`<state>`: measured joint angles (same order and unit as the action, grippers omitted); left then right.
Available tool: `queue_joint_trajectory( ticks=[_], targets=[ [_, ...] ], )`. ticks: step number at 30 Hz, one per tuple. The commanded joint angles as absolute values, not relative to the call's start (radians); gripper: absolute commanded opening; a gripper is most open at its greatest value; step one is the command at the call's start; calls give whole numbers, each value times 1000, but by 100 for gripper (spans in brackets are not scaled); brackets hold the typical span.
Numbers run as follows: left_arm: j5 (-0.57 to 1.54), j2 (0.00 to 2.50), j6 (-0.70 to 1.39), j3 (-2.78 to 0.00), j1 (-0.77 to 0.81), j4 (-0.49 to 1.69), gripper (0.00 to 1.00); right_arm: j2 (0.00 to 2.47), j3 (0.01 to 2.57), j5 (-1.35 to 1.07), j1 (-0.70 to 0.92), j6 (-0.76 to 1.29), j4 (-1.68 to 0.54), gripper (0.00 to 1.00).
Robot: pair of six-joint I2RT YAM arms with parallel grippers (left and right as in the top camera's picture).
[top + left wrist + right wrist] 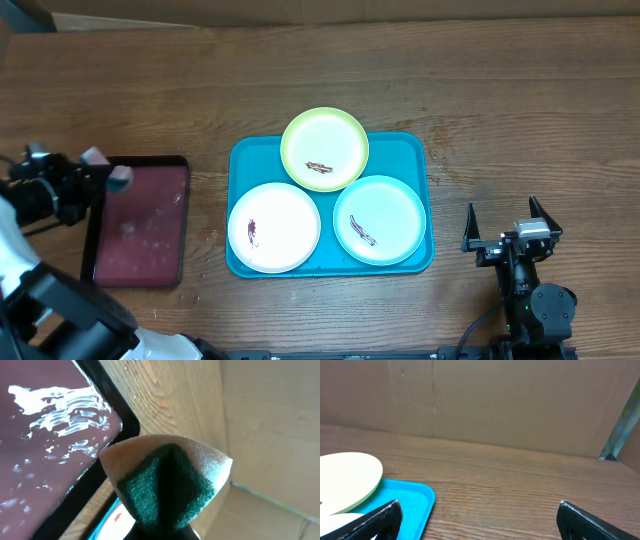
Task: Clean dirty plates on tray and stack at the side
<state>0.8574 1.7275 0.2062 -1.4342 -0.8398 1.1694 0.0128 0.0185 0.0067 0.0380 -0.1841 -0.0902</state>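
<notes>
The turquoise tray (pixel 405 155) lies mid-table and holds three plates: a yellow-green plate (pixel 324 148) at the back, a white plate (pixel 274 227) front left and a mint-rimmed plate (pixel 380 219) front right. Each has a dark brown smear. My left gripper (pixel 107 168) hovers over the back left of a maroon tray (pixel 140 225), shut on a folded dark-green sponge (pixel 167 480). My right gripper (pixel 505 228) is open and empty, right of the turquoise tray; in the right wrist view (pixel 480 520) it faces the tray's corner (pixel 405 500) and the yellow-green plate (pixel 347 480).
The maroon tray with black rim (pixel 45 435) looks wet, with white suds. A brown cardboard wall (pixel 495 400) stands behind the table. Bare wood (pixel 530 120) lies right of the turquoise tray.
</notes>
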Motion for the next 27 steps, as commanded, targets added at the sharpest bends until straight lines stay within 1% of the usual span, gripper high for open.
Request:
queue_joint_trajectory(
  ticks=[1,4,9,12,20,22,27],
  targets=[
    [910,1715,198,-1448,-849,1208,4,3,9,7,32,-184,-84,100],
    [910,1715,258,-1448,-851,1241,4,3,9,7,32,-184,-84,100],
    [910,1715,496,-1448,-865,1277,4,3,9,7,32,-184,-84,100],
    [920,1715,572,-1448,-887,1271,4,3,9,7,32,-184,-84,100],
    [1215,1715,573,-1448,-936,1272,4,3,9,7,32,-184,-84,100],
    [1245,1715,572,-1448,-943,1271,4,3,9,7,32,-184,-84,100],
    [1247,1716,564,-1446,-949,1272,4,3,9,7,32,-184,-84,100]
  ],
)
